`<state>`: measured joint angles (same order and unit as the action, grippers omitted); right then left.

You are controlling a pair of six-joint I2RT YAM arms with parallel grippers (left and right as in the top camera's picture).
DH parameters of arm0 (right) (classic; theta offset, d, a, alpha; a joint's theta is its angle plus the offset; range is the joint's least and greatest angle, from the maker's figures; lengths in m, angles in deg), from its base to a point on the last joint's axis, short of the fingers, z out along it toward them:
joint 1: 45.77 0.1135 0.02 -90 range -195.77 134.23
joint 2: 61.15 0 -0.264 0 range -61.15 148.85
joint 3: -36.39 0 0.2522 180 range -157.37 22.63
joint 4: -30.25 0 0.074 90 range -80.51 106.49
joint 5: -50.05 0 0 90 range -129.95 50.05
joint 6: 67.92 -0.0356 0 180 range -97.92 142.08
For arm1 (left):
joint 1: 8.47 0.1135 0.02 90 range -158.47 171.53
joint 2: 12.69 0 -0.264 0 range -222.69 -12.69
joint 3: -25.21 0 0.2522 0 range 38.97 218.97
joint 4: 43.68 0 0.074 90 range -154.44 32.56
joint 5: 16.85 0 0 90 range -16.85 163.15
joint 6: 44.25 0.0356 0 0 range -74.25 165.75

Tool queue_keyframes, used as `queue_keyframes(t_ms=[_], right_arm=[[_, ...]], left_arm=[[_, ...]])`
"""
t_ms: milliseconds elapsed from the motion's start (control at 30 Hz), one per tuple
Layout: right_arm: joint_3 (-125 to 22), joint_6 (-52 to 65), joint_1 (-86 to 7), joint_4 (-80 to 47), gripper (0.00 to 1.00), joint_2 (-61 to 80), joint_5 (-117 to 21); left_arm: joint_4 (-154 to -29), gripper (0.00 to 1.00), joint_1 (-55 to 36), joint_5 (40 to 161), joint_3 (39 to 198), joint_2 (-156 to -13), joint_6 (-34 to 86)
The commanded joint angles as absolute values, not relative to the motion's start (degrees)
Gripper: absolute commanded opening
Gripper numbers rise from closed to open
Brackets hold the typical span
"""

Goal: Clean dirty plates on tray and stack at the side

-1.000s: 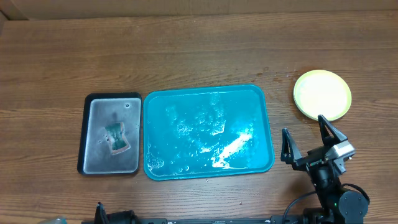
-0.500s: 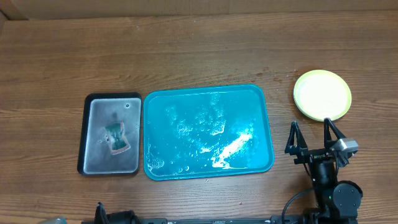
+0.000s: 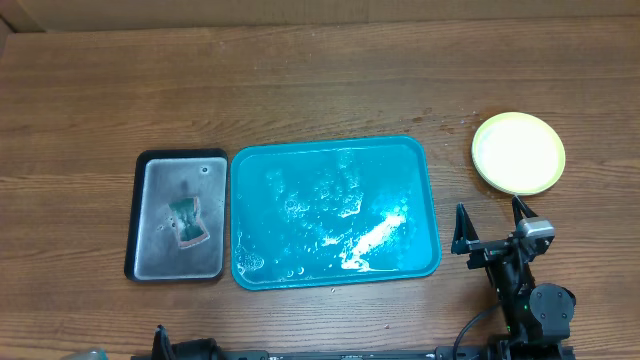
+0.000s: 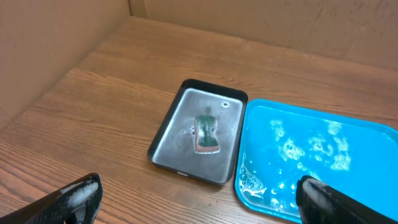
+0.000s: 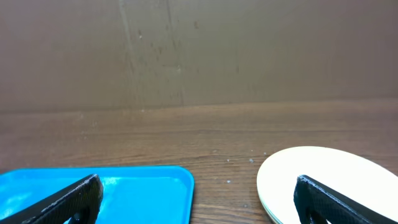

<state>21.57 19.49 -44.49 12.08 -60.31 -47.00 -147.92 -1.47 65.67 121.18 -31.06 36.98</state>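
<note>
The plates [image 3: 518, 152] are seen on the table [image 3: 300, 70], to the right of the tray [image 3: 332, 143] and apart from it. Only a yellow-green rim and a pale centre are shown from above, and the number stacked cannot be told. The tray is set at mid-table, its floor covered with water and white suds [image 3: 350, 205]. Just beside its left edge a metal tray [image 3: 175, 180] is placed, and a sponge [image 3: 188, 222] is laid in it. The right gripper [image 3: 489, 222] is held near the table's front edge, off the tray's right front corner and just in front of the plates. Its fingers are spread wide and nothing is held between them. The left gripper [image 4: 199, 202] is shown clearly only by its own wrist camera, raised above the table in front of the metal tray, its fingers likewise parted wide with nothing gripped.
</note>
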Motion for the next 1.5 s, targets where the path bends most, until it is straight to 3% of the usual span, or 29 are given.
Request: queue_keyframes(t_ms=[0, 1467], right_arm=[[22.20, 25.18, -43.98, 12.32, 1.00, -60.99, -48.61], [22.18, 23.08, -43.90, 12.50, 1.00, -60.99, -49.01]], left_arm=[[-147.66, 1.00, -1.43, 65.73, 121.31, -30.73, 38.03], [-147.66, 1.00, -1.43, 65.71, 121.31, -30.73, 38.03]])
